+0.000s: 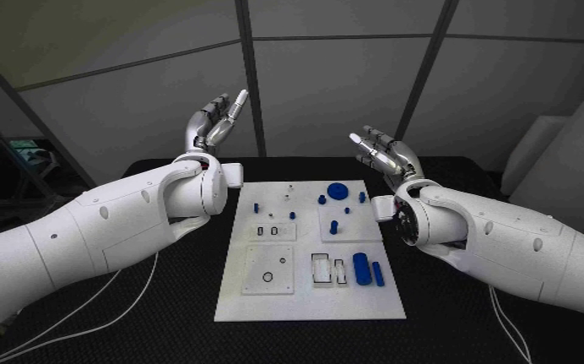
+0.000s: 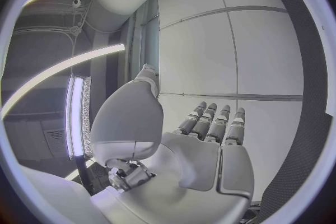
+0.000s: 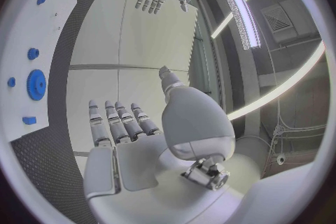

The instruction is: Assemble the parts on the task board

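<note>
- A white task board [image 1: 310,296] lies in the middle of a black counter [image 1: 451,313].
- Small blue parts [image 1: 361,264] sit on the board's right half; a round blue gear [image 1: 341,187] lies near its far edge.
- The left hand [image 1: 217,123] and right hand [image 1: 382,152] hover raised, palms facing each other, on either side of the board, fingers [image 2: 210,123] straight, close together, holding nothing.
- Grey wall panels [image 1: 328,77] stand behind.

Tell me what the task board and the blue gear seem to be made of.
Task board: looks like matte white plastic, flat with recessed cutouts and no glare, though painted metal is possible. Blue gear: probably moulded or printed plastic, uniform matte blue with fine teeth showing in the right wrist view.
</note>
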You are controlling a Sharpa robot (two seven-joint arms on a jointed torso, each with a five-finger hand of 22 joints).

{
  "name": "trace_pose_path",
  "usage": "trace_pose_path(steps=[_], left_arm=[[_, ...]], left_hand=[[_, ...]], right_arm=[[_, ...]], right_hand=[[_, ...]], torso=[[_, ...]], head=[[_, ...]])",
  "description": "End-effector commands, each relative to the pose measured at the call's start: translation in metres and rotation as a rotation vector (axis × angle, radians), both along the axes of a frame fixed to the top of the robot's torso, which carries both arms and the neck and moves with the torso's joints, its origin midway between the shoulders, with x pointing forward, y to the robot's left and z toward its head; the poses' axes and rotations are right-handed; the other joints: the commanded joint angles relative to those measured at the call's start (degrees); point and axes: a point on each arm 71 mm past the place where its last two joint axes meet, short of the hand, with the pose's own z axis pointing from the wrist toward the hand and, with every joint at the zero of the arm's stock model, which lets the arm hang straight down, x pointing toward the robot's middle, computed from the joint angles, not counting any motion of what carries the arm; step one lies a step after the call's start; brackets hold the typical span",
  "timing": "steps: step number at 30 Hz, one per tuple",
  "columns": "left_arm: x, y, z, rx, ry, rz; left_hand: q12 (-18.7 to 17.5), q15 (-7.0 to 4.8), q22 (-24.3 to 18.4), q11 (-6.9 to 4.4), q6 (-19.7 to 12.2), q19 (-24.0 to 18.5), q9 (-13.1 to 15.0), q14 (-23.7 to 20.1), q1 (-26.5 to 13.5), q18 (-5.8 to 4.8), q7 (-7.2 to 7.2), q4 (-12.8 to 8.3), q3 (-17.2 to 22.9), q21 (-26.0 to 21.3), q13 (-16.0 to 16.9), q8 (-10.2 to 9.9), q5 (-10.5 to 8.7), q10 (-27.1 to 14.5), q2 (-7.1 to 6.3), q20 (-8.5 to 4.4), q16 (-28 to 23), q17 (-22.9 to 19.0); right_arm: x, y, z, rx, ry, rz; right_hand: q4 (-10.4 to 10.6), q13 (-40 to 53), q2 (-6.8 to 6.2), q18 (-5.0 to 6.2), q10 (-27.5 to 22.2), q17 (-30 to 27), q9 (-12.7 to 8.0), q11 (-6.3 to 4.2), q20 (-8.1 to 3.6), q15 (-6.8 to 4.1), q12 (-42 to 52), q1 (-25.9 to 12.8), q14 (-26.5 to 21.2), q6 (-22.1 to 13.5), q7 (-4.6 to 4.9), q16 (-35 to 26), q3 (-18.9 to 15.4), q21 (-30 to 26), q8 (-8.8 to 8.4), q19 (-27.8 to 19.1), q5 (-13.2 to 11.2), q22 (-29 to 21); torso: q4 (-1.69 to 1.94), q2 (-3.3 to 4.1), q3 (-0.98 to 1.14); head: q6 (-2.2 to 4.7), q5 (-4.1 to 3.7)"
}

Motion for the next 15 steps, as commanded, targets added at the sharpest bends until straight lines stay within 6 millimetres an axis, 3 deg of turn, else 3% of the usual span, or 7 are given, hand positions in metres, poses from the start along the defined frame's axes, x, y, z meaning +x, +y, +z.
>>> trace_pose_path(steps=[1,4,5,8,9,12,15], left_arm=[[0.001,-0.003,0.005,-0.025,-0.055,-0.044],[0.001,-0.003,0.005,-0.025,-0.055,-0.044],[-0.002,0.011,0.007,-0.015,-0.064,-0.055],[-0.004,0.015,0.008,-0.009,-0.069,-0.07],[-0.005,0.016,0.009,-0.008,-0.07,-0.074],[-0.007,0.02,0.01,0.002,-0.075,-0.091],[-0.011,0.023,0.012,0.016,-0.076,-0.115]], left_hand=[[0.4,0.45,0.2,0.97,1.7,0.5,0.2,2.1,3.1,0.51,3.42,0.9,0.3,0.6,0.2,0.5,0.31,1.4,-0.12,1.04,0.5,0.3],[1.1,0.84,0.7,2.6,5.0,2.4,0.6,6.0,5.4,0.29,4.43,0.8,1.8,1.5,0.6,1.2,-0.03,5.1,0.96,1.13,1.1,0.7],[1.4,1.1,1.0,3.33,6.9,3.4,0.8,8.4,6.3,0.07,5.05,0.7,2.3,1.9,0.8,1.6,-0.19,7.2,1.43,1.13,1.6,0.9],[2.7,1.57,2.4,5.1,14.6,8.9,1.6,17.7,8.9,-0.56,5.29,0.3,3.9,4.5,1.3,3.2,-0.61,14.9,3.4,1.13,3.7,1.8],[3.0,1.48,3.0,5.14,16.6,11.4,1.8,20.3,9.6,-0.52,5.37,0.2,4.2,5.7,1.4,3.6,-0.65,17.1,3.77,1.1,4.2,1.9],[5.4,-0.51,6.5,3.27,25.1,26.4,2.5,32.1,12.2,1.33,5.97,-1.3,4.9,12.9,2.3,5.3,-0.88,30.4,5.25,0.94,7.6,2.9],[7.1,-2.46,7.8,1.61,32.7,32.1,3.0,39.1,14.2,2.68,5.4,-3.6,5.1,16.3,2.4,6.8,-0.91,36.8,6.14,0.42,9.8,3.4]], right_arm=[[0.001,0.009,-0.001,-0.054,0.006,0.144],[0.002,0.009,0.0,-0.06,0.007,0.154],[0.004,-0.004,0.012,-0.308,-0.216,0.133],[0.007,-0.008,0.017,-0.38,-0.263,0.134],[0.008,-0.009,0.018,-0.4,-0.274,0.136],[0.012,-0.012,0.024,-0.481,-0.309,0.155],[0.015,-0.013,0.031,-0.571,-0.336,0.188]], right_hand=[[-4.2,1.2,0.75,4.07,15.0,1.3,1.2,1.95,0.46,1.46,2.4,8.5,18.0,11.6,7.31,2.9,1.0,3.5,2.23,10.2,0.6,1.8],[-6.7,1.8,0.71,5.92,27.8,1.7,2.1,0.69,0.48,0.03,4.4,11.8,28.3,22.0,6.28,4.4,2.1,6.6,4.2,18.2,0.7,3.1],[-7.3,1.9,0.69,6.46,30.1,1.7,2.4,0.15,0.48,-0.51,4.8,12.5,30.0,25.4,5.96,4.7,2.5,7.3,4.84,19.4,0.7,3.2],[-8.7,1.5,0.46,7.33,34.6,1.6,2.4,-1.04,0.28,-1.71,4.7,13.6,34.2,33.0,5.07,4.8,3.9,8.6,5.43,22.2,0.7,3.4],[-9.0,1.5,0.36,7.38,35.6,1.6,2.3,-1.27,0.14,-2.01,4.6,13.7,35.2,33.9,4.87,4.8,4.3,8.9,5.41,22.9,0.7,3.4],[-9.9,1.4,-0.25,7.49,38.5,1.6,2.0,-2.11,-0.57,-2.86,4.1,13.7,38.3,36.2,4.34,4.9,5.7,10.0,5.04,25.0,0.7,3.6],[-10.7,1.5,-1.13,7.53,41.3,1.9,2.0,-2.97,-1.68,-4.05,3.6,13.5,42.0,38.4,3.64,5.4,7.2,11.4,4.81,27.7,0.8,3.9]], torso=[[0.02,0.01,0.0],[0.02,0.01,0.0],[-0.12,0.44,-0.15],[-0.15,0.72,-0.13],[-0.15,0.79,-0.12],[-0.09,1.3,-0.05],[0.0,1.88,0.08]], head=[[0.0,0.0],[0.0,0.0],[-0.61,-0.17],[-0.63,-0.21],[-0.62,-0.23],[-0.49,-0.38],[-0.56,-0.56]])
